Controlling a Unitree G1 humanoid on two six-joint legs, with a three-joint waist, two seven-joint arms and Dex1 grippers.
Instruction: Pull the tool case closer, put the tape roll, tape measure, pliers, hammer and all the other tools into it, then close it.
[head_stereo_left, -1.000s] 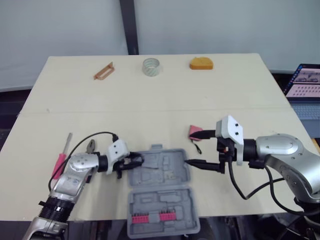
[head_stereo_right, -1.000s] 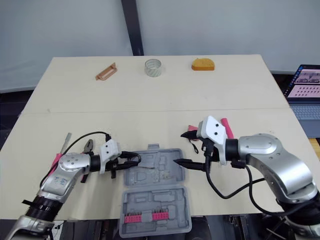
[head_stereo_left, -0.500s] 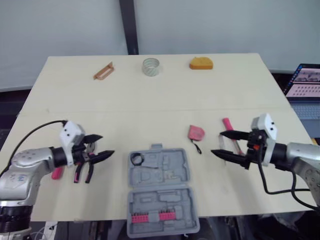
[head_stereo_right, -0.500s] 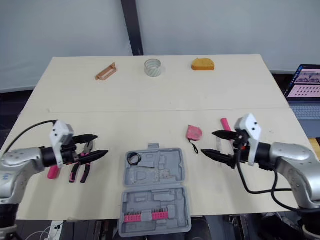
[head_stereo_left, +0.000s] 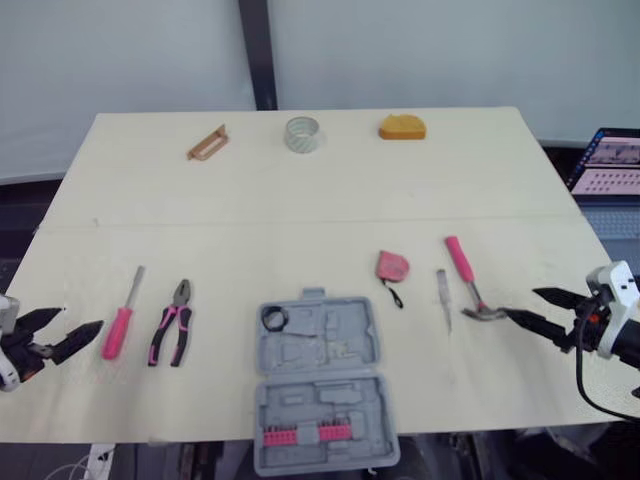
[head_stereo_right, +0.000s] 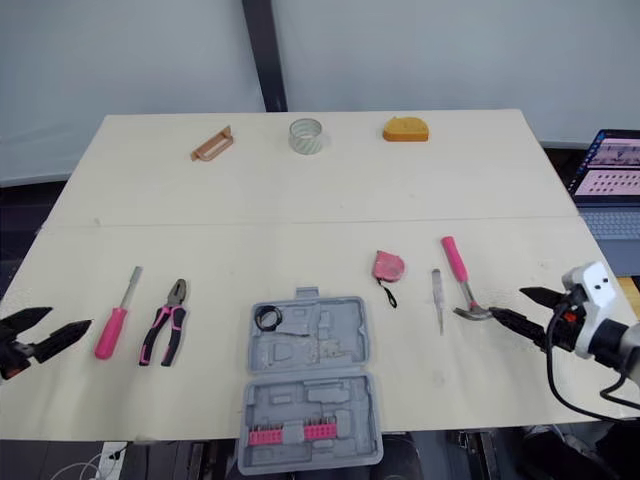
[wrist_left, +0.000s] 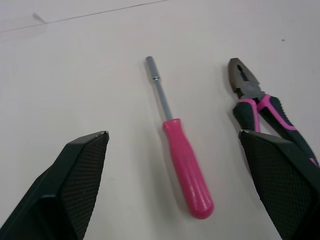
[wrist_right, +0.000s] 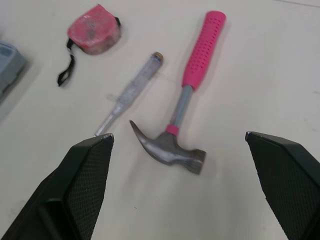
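An open grey plastic tool case (head_stereo_left: 325, 385) lies at the table's near edge, a red strip of bits in its nearer half and what may be a small black coil (head_stereo_left: 273, 318) in the farther half. The left gripper (head_stereo_left: 84, 319) hangs spread just beside a pink-handled nut driver (wrist_left: 177, 150) and pink-and-black pliers (head_stereo_left: 172, 322). The right gripper (head_stereo_left: 519, 303), also spread, points at the steel head of a pink-handled hammer (wrist_right: 187, 105), with a clear-handled screwdriver (wrist_right: 131, 93) and a pink tape measure (wrist_right: 93, 29) beyond. A translucent tape roll (head_stereo_left: 301, 133) sits at the far edge. Text on a laptop screen (head_stereo_left: 610, 165) is too small to read.
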